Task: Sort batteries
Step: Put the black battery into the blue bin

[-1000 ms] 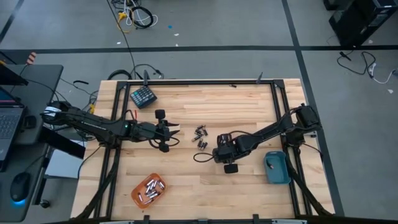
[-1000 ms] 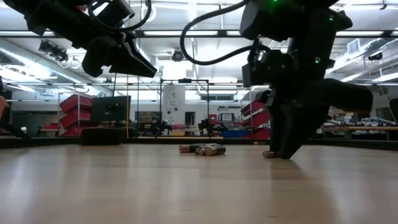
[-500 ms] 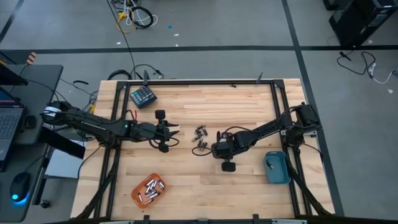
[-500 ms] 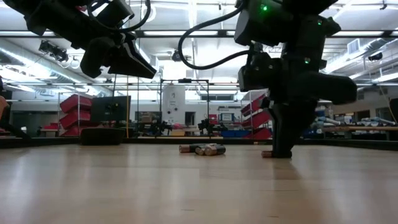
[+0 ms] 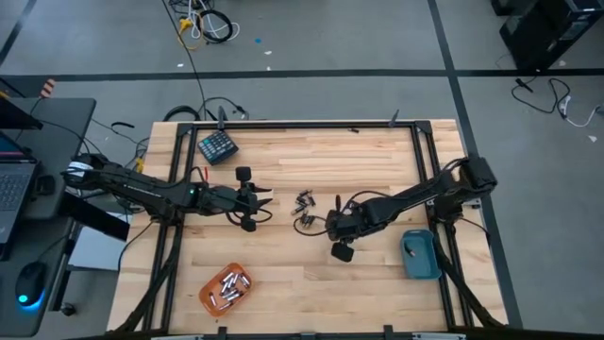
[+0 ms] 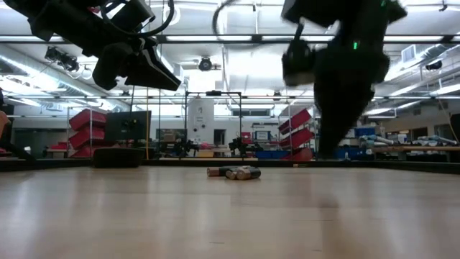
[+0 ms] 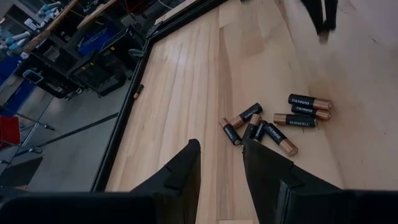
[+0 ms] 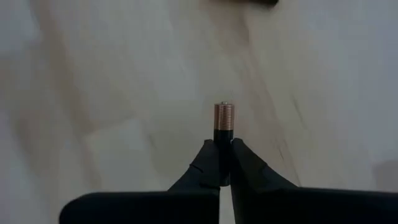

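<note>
Several loose batteries lie in a small heap mid-table, also seen in the left wrist view as batteries and in the low view as batteries. My right gripper hangs just right of the heap, off the table, shut on one battery with a black body and a copper end. My left gripper hovers left of the heap, its fingers open and pointing at it, touching nothing. My right gripper pinches the battery's black body between its two fingertips. The copper end sticks out past the fingers, so the battery lies along them. The fingers point steeply down, and the battery is lifted clear of the wood.
An orange tray with several batteries sits near the front left. A blue tray stands at the right edge. A dark teal keypad block lies at the far left. Black frame rails border the table.
My right gripper has shut on a battery that lay on the table beside the heap, rolled its wrist and risen. The battery has left the tabletop with it.
</note>
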You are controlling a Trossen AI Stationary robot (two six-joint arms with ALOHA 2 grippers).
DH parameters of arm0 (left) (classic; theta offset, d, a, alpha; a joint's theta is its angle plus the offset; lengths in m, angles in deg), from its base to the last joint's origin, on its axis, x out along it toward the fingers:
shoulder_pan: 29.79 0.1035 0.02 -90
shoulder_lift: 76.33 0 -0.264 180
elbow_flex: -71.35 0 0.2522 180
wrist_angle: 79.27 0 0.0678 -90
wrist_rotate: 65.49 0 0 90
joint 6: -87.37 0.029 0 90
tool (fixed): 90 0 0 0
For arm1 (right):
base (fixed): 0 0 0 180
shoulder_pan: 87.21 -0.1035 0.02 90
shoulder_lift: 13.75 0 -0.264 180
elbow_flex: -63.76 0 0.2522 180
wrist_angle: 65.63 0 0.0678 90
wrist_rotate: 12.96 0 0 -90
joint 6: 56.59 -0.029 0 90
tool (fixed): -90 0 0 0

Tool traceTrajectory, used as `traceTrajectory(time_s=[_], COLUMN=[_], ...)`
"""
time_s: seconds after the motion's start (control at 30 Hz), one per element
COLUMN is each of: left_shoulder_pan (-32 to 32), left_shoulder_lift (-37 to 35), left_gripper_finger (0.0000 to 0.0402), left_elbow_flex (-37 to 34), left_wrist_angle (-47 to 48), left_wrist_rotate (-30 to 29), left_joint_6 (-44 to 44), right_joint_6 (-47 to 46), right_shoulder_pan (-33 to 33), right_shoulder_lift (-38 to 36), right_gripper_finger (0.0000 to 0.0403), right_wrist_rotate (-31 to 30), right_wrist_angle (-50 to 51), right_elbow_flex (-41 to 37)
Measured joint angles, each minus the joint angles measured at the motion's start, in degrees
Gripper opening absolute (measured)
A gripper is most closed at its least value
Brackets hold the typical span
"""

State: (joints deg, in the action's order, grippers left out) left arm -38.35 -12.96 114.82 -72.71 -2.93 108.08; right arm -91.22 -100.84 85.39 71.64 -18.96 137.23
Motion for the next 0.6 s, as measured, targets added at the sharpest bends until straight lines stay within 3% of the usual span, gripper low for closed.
traceTrajectory(time_s=[0.23, 0.37, 0.6], left_shoulder_pan=[0.0, 0.0, 0.0], left_shoulder_lift=[0.0, 0.0, 0.0], left_gripper_finger=[0.0119, 0.0119, 0.0119], left_elbow_flex=[0.0, 0.0, 0.0], left_wrist_angle=[-0.1, -0.1, -0.2], left_wrist_rotate=[0.0, 0.0, 0.0], left_joint_6=[0.0, 0.0, 0.0], right_joint_6=[-13.9, -29.1, -58.1], right_shoulder_pan=[-1.9, -5.8, -18.6], right_shoulder_lift=[-9.2, -15.9, -24.7], right_gripper_finger=[0.0005, 0.0005, 0.0005], right_wrist_rotate=[-2.0, -0.5, 1.3], right_wrist_angle=[8.7, 18.9, 33.3], right_elbow_flex=[0.1, 0.1, 0.1])
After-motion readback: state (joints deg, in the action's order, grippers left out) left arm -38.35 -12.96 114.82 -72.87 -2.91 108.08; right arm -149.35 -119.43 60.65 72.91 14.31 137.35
